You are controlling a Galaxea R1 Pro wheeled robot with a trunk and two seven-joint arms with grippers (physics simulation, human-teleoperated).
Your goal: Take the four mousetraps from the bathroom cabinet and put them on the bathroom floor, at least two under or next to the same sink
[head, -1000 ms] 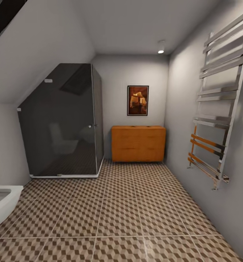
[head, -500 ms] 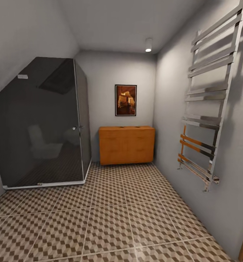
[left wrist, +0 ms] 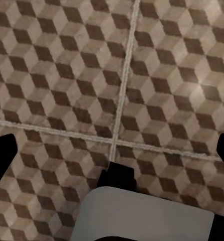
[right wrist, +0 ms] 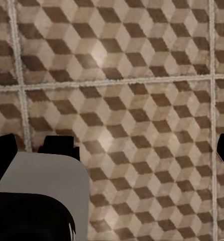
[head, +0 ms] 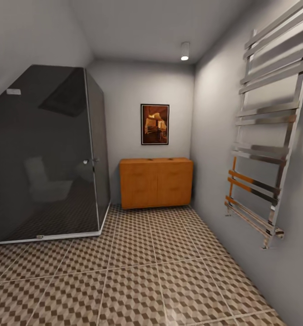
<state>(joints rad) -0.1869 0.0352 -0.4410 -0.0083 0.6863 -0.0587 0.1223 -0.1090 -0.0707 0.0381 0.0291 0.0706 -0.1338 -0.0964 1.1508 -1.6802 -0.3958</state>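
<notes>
Head view: we've got the cabinet point(head: 156, 182) at twelve o'clock across the bathroom floor point(head: 137, 267); claw states, we cannot tell.

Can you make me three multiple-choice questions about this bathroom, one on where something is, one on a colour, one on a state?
1. Where is the cabinet?
A. against the far wall under the picture
B. inside the shower
C. beside the towel rail

2. What colour is the cabinet?
A. white
B. orange-brown
C. black

3. How are the cabinet's fronts?
A. pulled out
B. closed
C. removed

Answers:
1. A, it stands below the framed picture.
2. B, its wood is orange-brown.
3. B, the fronts sit flush.
</notes>
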